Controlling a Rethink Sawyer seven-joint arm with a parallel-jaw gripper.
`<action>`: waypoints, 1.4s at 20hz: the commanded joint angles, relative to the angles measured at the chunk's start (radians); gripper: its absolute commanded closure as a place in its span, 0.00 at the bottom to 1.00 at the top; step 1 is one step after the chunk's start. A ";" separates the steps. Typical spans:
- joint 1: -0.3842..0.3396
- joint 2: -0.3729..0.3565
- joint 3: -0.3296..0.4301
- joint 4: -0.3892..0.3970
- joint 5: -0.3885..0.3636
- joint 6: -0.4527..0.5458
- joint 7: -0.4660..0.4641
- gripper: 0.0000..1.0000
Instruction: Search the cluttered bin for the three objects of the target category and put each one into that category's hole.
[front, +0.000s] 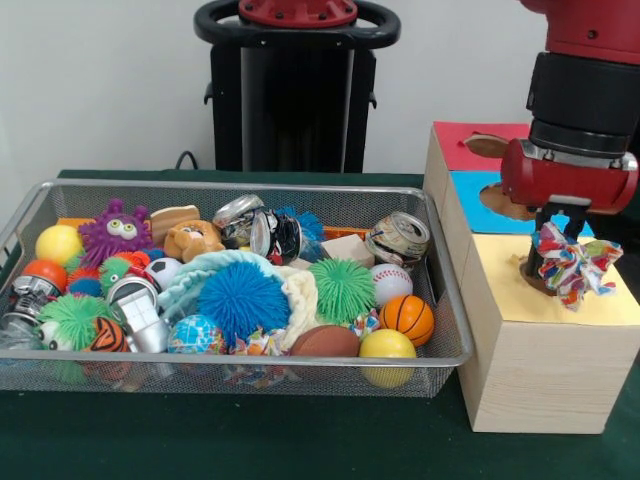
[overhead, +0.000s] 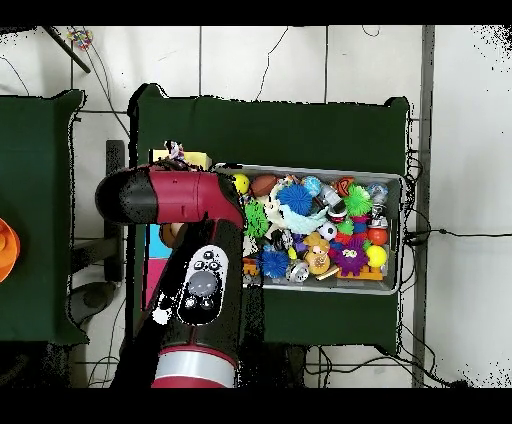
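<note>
My gripper (front: 548, 262) is shut on a crumpled white wrapper flecked red, blue, yellow and green (front: 574, 264). It holds the wrapper just above the yellow top (front: 560, 305) of the pale wooden box, right over the round hole (front: 526, 267), which the fingers and wrapper mostly hide. In the overhead view the arm covers the gripper; the wrapper (overhead: 176, 152) peeks out beside the yellow top (overhead: 197, 160). The wire mesh bin (front: 445, 300) stands left of the box, full of toys. Another flecked wrapper (front: 257, 343) lies partly buried at the bin's front.
Behind the yellow top are the blue top (front: 475, 190) and red top (front: 462, 140), each with its own hole. The bin holds spiky balls (front: 240, 300), crushed cans (front: 400, 240), a cream knitted cloth (front: 300, 292), small sports balls and a purple monster toy (front: 115, 230).
</note>
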 joint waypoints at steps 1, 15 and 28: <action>-0.056 -0.030 0.120 0.101 0.029 0.058 0.114 1.00; -0.031 0.001 0.051 0.044 -0.019 0.291 0.112 1.00; -0.049 0.005 0.070 0.050 -0.033 0.256 0.098 1.00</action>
